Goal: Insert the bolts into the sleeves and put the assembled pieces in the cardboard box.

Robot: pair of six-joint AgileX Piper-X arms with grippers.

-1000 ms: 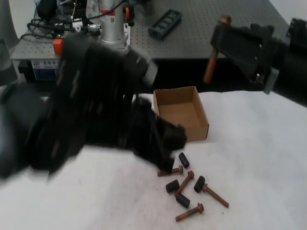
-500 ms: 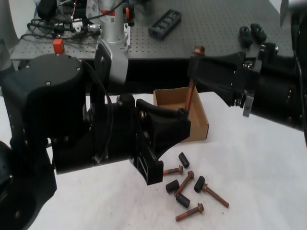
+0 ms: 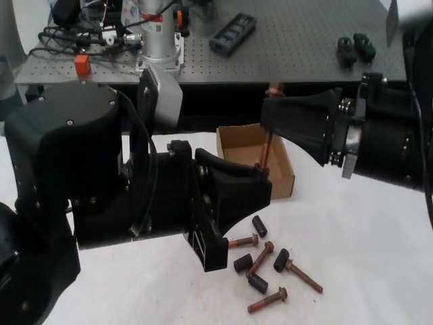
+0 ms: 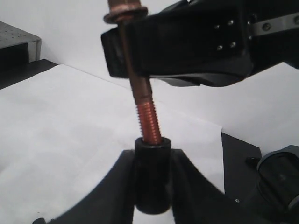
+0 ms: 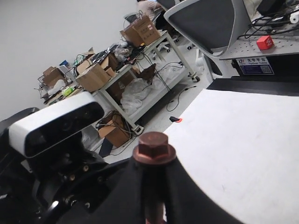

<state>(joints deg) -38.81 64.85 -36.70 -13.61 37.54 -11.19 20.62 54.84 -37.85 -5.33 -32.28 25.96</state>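
High view: the table (image 3: 365,257) is covered with a white sheet, and the open cardboard box (image 3: 283,186) sits on it toward the back. In front of the box lie four loose bolts (image 3: 267,300) and four loose sleeves (image 3: 259,225), scattered close together. The left claw (image 4: 152,186) pinches a black sleeve (image 4: 152,177) upright. The right claw (image 3: 272,115) is clamped on a copper bolt (image 4: 140,93) just under its head. The bolt hangs upright with its threaded end meeting the sleeve's top opening, in line with the box. Behind the sheet stands a perforated metal plate (image 3: 291,47) carrying a black tray (image 3: 232,34), cables (image 3: 74,37) and an orange block (image 3: 81,64). Right wrist view takes in a pale wall (image 5: 46,28), shelves (image 5: 117,70) piled with cartons, and an office chair (image 5: 210,23).
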